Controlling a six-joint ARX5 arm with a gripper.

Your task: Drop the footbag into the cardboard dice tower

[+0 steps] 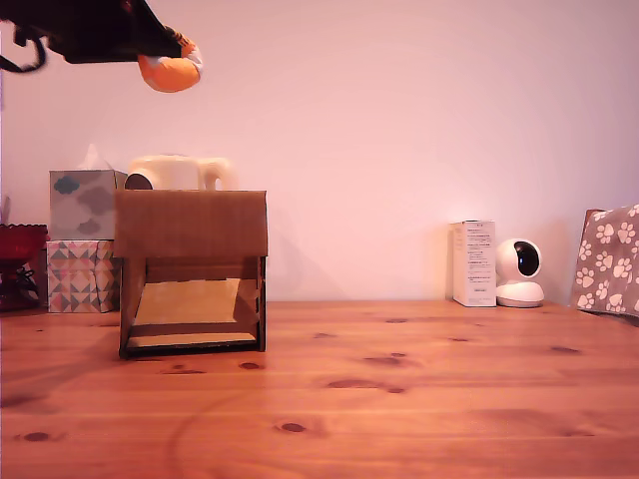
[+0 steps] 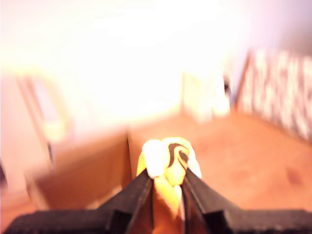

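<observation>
Pinching the footbag (image 1: 170, 70) at upper left, our gripper (image 1: 168, 52) sits high above the cardboard dice tower (image 1: 191, 271); we risk missing its top.

Item 1: small, soft footbag of stitched orange, white and yellow panels (image 1: 171, 71) (image 2: 168, 163). Squeezed out of round between my two black fingers (image 2: 134, 192), its rounded end bulging past the tips. Held high in the air, above the box's top edge and slightly toward the exterior view's left of its middle.

Item 2: brown corrugated cardboard dice tower (image 1: 191, 271), roughly cubic, standing upright. Plain upper front panel; lower front open, showing a slanted pale cardboard ramp. Edges dark.
</observation>
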